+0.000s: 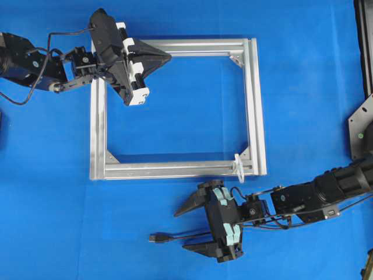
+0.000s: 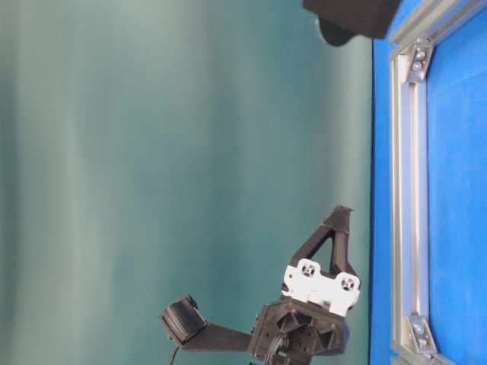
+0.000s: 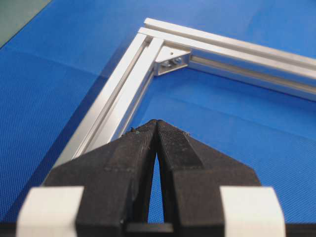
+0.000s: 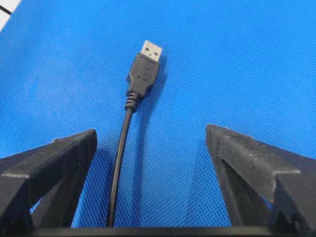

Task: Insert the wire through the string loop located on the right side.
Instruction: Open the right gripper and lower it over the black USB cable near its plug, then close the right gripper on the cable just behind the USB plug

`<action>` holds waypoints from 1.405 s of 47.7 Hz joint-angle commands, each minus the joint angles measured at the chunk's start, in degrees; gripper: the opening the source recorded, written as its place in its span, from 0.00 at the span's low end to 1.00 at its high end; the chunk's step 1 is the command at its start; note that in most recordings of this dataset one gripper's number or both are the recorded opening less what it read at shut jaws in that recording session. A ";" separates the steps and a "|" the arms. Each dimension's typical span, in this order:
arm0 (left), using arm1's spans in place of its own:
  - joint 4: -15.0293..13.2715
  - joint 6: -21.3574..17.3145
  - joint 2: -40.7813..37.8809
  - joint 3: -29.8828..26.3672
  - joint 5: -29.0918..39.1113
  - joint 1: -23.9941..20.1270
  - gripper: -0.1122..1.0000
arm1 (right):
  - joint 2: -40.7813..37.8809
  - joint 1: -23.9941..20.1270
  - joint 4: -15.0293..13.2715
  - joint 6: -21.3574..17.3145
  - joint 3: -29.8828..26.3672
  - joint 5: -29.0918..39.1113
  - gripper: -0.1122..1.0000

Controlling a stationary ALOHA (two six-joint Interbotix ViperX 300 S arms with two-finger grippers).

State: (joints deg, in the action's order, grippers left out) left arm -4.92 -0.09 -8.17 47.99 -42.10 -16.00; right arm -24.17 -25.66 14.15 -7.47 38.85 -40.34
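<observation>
The wire (image 1: 178, 236) is laid flat on the blue table (image 1: 58, 233), its long axis running left to right in the overhead view, with the plug (image 4: 144, 69) pointing left, away from the string loop (image 1: 239, 165), which is fixed at the lower right corner of the aluminium frame (image 1: 255, 105). The cable is straddled by the right gripper (image 1: 194, 226), whose jaws are spread wide with nothing pinched. The left gripper (image 3: 157, 129) is pressed shut, empty, and well apart over the frame's upper left.
</observation>
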 commanded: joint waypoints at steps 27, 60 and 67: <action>0.18 0.00 1.76 -0.35 -0.26 -0.09 0.10 | 1.14 -1.67 0.35 1.93 -0.53 -0.18 0.39; 0.18 0.18 1.76 -0.44 -0.26 -0.09 0.10 | 2.99 -1.85 0.35 2.11 -0.44 1.76 0.07; 0.18 0.09 1.76 -0.44 -0.26 -0.09 0.10 | 5.36 -2.11 0.35 2.37 -0.26 2.90 0.07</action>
State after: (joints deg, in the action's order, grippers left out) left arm -4.92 0.09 -8.17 48.08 -42.10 -16.00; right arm -22.06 -27.42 14.41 -5.19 38.94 -37.71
